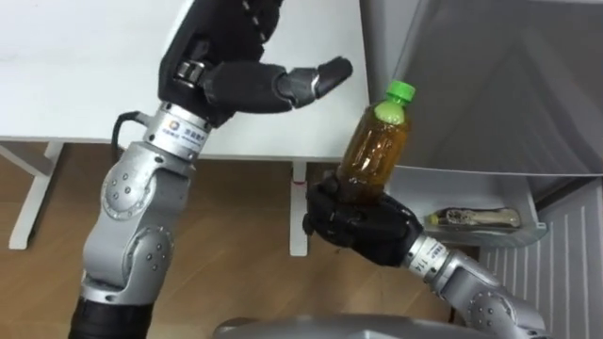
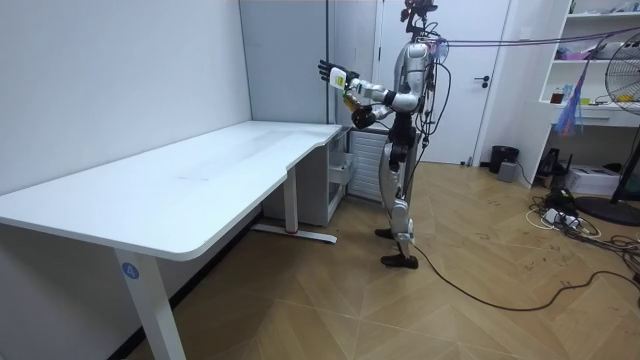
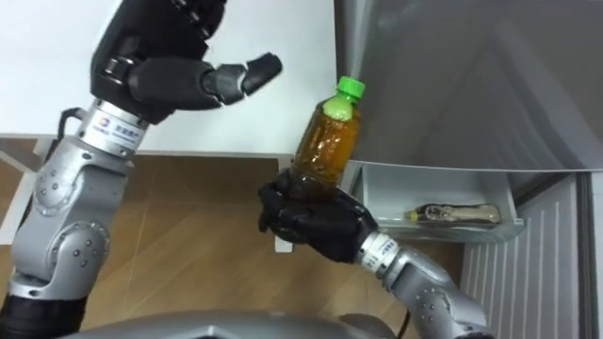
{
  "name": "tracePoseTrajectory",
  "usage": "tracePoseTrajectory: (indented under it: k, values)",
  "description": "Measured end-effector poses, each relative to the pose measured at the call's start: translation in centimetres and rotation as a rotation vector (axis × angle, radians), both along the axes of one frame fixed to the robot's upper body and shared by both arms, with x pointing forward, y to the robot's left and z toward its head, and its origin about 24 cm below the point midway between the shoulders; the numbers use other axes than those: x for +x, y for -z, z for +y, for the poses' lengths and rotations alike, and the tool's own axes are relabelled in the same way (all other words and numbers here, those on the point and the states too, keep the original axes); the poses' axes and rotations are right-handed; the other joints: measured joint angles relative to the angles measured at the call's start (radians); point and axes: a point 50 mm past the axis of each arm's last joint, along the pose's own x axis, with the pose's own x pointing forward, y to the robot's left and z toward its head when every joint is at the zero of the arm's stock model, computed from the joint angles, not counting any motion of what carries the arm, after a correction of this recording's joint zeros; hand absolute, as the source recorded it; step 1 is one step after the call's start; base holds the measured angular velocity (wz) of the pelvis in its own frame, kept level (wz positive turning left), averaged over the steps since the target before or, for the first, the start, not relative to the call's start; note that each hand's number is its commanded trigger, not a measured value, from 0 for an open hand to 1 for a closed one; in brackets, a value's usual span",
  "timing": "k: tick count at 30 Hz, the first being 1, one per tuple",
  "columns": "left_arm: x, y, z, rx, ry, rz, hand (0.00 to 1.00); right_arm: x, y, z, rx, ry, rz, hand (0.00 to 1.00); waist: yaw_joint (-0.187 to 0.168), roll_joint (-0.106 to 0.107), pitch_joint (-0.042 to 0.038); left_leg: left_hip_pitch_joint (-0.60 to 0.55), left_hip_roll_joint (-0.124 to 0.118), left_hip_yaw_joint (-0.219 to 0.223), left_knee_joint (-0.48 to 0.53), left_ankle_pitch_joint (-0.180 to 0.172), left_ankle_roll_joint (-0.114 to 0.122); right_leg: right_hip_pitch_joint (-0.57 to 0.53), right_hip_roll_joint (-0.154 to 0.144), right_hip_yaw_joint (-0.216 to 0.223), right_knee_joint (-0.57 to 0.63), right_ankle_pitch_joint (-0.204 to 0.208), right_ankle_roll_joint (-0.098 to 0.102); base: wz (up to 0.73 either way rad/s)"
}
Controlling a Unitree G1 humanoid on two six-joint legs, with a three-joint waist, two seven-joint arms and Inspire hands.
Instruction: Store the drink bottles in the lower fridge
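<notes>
Bottle [image 1: 377,141] gripped at its base in right hand [image 1: 363,221], cap up, just left of fridge shelf [image 1: 490,193]; left hand [image 1: 236,85] spread open, farther left.

You have two bottles in sight. One is an amber bottle with a green cap [image 1: 377,141], just in front of the fridge [image 1: 490,85]. The other is a darker bottle [image 1: 476,217], lying in the fridge's one door shelf [image 1: 499,236]. You also see one fridge, one white table [image 1: 94,66] left of the fridge, and two robot hands before it: the left hand [image 1: 254,85] and the right hand [image 1: 363,224].
</notes>
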Motion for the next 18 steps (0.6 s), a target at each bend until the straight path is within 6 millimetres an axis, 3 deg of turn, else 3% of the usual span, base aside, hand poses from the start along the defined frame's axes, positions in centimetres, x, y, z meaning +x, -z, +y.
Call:
tracePoseTrajectory:
  k: [5,7,10,18]
  values:
    - [0.2,-0.8,2.9,0.005,-0.187,-0.014,0.00,-0.2,0.2,-0.2,-0.007,0.021,0.014,1.00,0.010,0.010,0.0049,0.022,0.005,-0.002,-0.004,0.000,-0.001,0.032,0.006,-0.006,-0.021,0.000,0.000,0.01]
    - [0.1,-1.2,4.1,0.016,-0.291,-0.038,0.00,-0.4,0.3,-0.6,-0.009,0.053,0.020,1.00,0.023,0.027,0.0064,0.026,0.006,-0.002,-0.007,-0.002,-0.002,0.035,0.008,-0.006,-0.021,0.000,0.000,0.00]
    - [-0.3,-1.2,5.4,-0.001,-0.402,-0.038,0.00,-0.7,0.5,-1.4,-0.059,0.066,0.025,1.00,0.040,0.042,0.0004,0.027,0.007,-0.003,-0.008,-0.001,-0.002,0.035,0.008,-0.007,-0.021,0.000,0.000,0.00]
    - [-1.8,0.7,9.8,0.042,-0.730,0.065,0.00,-0.7,0.6,-2.3,-0.087,0.135,0.038,1.00,0.057,0.039,-0.0017,0.060,0.005,0.000,-0.010,-0.001,-0.002,0.062,0.006,-0.002,-0.018,-0.005,0.000,-0.01]
